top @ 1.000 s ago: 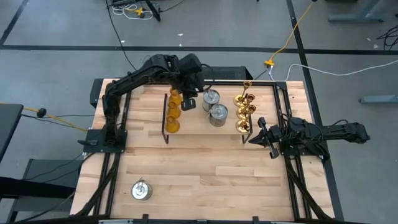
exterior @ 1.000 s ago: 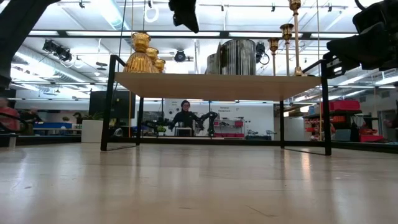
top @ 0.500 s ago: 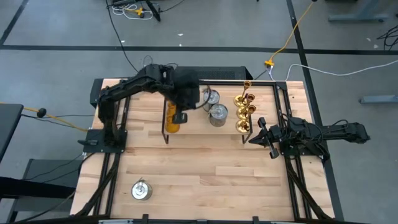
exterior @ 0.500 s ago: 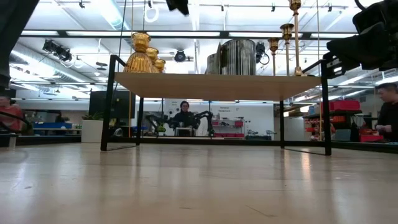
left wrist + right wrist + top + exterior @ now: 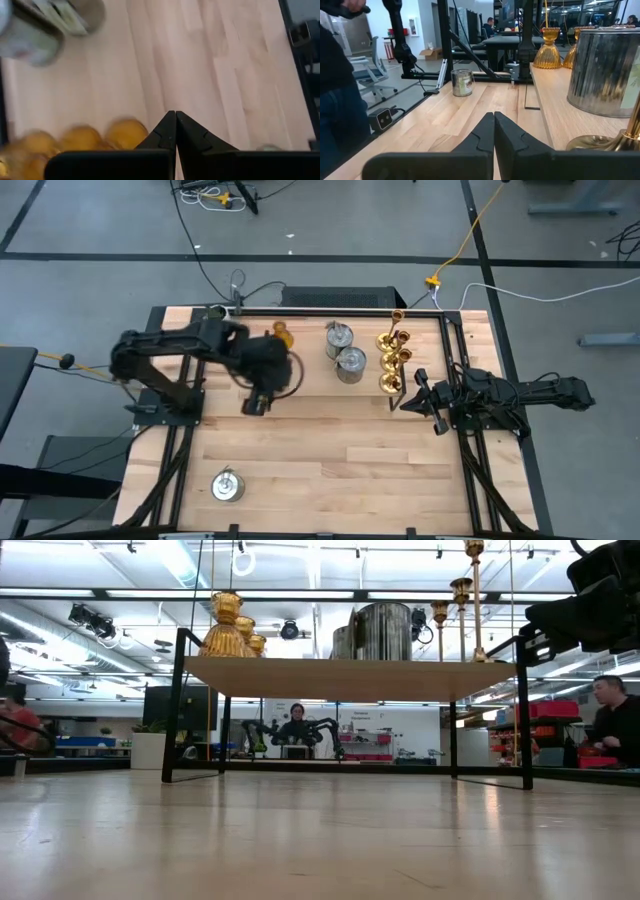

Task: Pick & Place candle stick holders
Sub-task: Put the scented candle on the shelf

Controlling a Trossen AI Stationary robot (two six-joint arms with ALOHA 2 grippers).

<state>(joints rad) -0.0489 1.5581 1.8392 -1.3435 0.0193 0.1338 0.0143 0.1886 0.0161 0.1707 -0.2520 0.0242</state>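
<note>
Fingers of the left gripper (image 5: 254,406) pressed together, empty, now withdrawn off the wooden rack (image 5: 310,385)

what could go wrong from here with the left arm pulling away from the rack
1. The left hand, shut and empty, hangs close over the rack's front edge; a low swing could clip the black wire side.
2. The amber holders sit bunched right beside it, so a brush might topple them.
3. One silver can stands alone near the table's front, along any sweep back toward that side.
The right hand waits shut near the gold holders.
</note>
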